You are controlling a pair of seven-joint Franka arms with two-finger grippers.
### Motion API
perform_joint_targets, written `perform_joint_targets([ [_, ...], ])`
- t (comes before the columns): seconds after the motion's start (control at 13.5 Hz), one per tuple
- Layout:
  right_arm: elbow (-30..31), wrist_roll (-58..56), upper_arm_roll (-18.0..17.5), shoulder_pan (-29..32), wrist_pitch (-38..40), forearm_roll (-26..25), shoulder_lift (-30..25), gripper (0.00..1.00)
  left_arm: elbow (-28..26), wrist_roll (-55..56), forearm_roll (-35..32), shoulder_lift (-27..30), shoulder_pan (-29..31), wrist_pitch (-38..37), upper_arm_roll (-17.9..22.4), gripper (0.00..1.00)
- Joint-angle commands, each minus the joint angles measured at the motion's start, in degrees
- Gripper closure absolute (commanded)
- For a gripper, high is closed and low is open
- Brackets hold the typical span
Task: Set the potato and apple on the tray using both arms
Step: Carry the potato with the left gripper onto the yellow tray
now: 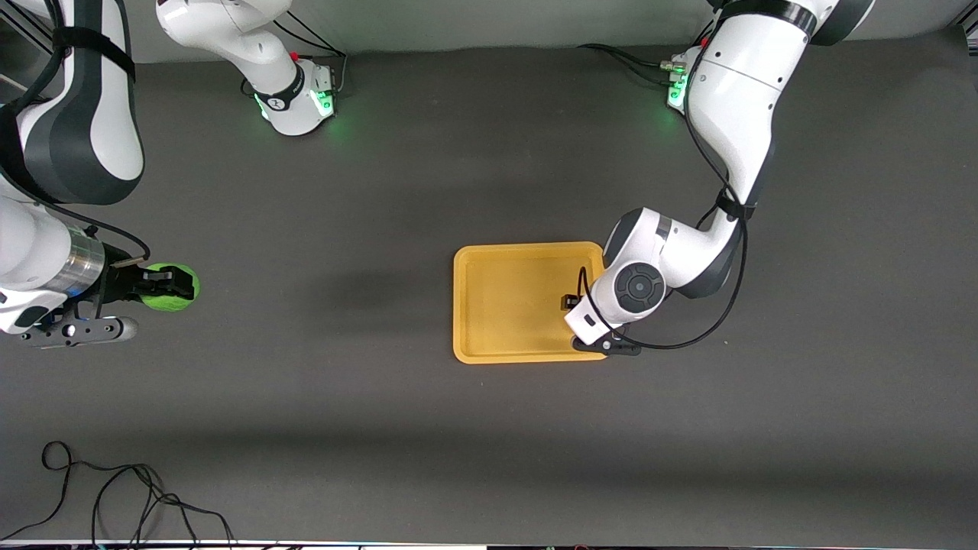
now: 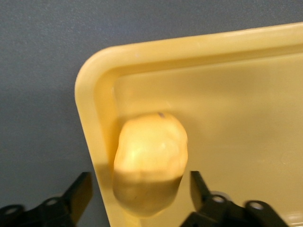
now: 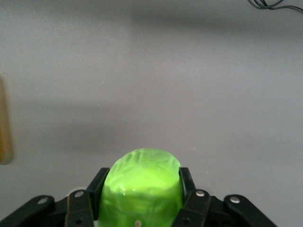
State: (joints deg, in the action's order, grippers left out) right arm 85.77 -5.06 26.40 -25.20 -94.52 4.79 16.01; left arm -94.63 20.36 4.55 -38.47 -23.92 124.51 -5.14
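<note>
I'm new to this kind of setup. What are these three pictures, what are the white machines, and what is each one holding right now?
These are two white robot arms bolted along one edge of a dark table, each ending in a black two-finger hand. The wide picture looks down from a high camera facing them; the other two come from small cameras on each arm's wrist.

The left hand is over a corner of the yellow tray. Its wrist picture shows its fingers spread apart on either side of the potato, which lies in the tray's corner, so it is released.

The right hand is shut on the green apple, far from the tray toward the right arm's end of the table. Its wrist picture shows the apple squeezed between the fingers.

A loose black cable lies nearest the high camera.
</note>
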Motion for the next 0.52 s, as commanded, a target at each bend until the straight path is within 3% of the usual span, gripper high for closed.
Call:
perform_joint_targets([
  [0.0, -1.39, 1.19, 0.14, -0.38, 0.47, 0.22, 0.6, 0.55, 1.12, 1.7, -1.3, 0.23, -0.96, -0.93, 1.0, 0.0],
  [0.22, -1.66, 1.28, 0.23, -2.74, 0.3, 0.22, 0.69, 0.55, 1.29, 0.66, -1.38, 4.88, 0.27, -4.26, 2.66, 0.0],
  [0.44, -3.32, 8.64, 0.14, -6.52, 0.39, 0.22, 1.13, 0.55, 1.56, -7.41, -1.82, 11.29, 6.4, -8.5, 3.99, 0.0],
])
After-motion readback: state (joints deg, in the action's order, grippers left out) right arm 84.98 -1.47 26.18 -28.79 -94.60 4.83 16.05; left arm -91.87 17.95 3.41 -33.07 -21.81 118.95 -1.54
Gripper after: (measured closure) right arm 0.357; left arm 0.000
